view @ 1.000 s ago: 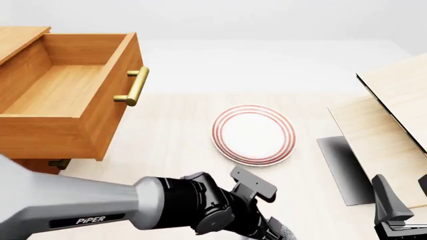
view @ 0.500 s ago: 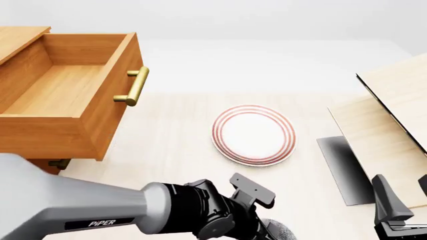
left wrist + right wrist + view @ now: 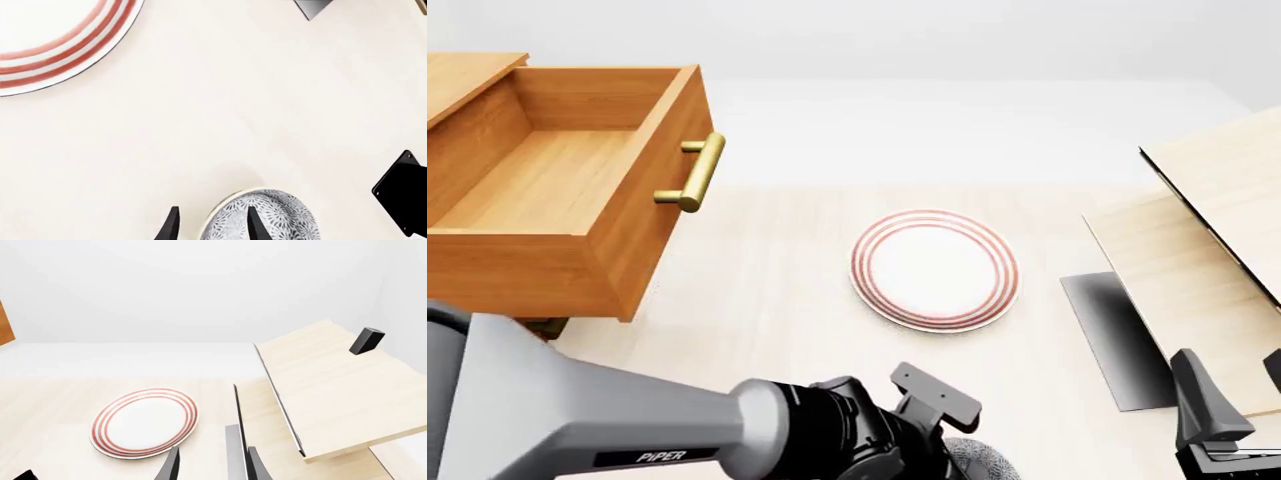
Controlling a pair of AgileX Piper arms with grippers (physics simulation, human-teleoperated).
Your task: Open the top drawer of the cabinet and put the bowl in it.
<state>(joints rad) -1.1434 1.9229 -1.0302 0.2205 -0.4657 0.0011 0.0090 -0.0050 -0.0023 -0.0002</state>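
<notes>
Left tool (image 3: 210,225): its two dark fingertips stand a narrow gap apart, one over the bowl (image 3: 263,217) at its rim, the other just outside the wall, on the desk (image 3: 267,110) side. You cannot tell from these views whether the pads already touch the wall; treat the rim as straddled, not gripped. In the front view the bowl (image 3: 981,462) shows only as a speckled sliver at the picture's near edge, mostly hidden by the left arm (image 3: 627,430); it sits on the desk, nearer the robot than the plate (image 3: 934,268) and well apart from the cabinet (image 3: 467,75).

Handling, as a judgement: the bowl looks like glazed ceramic, so expect it to be stiff, smooth and apt to slip, light enough for one tool, and liable to chip if dropped. Take it by the rim, one finger inside and one outside the wall, set deep enough that the curved wall cannot swing out.

Top drawer (image 3: 561,180): pulled out, its pale floor bare and open to you from above, handle (image 3: 694,172) facing the plate.

Right tool (image 3: 210,462): fingertips parted narrowly, holding nothing, pointed towards the plate and the pale board (image 3: 333,385) beside it.
</notes>
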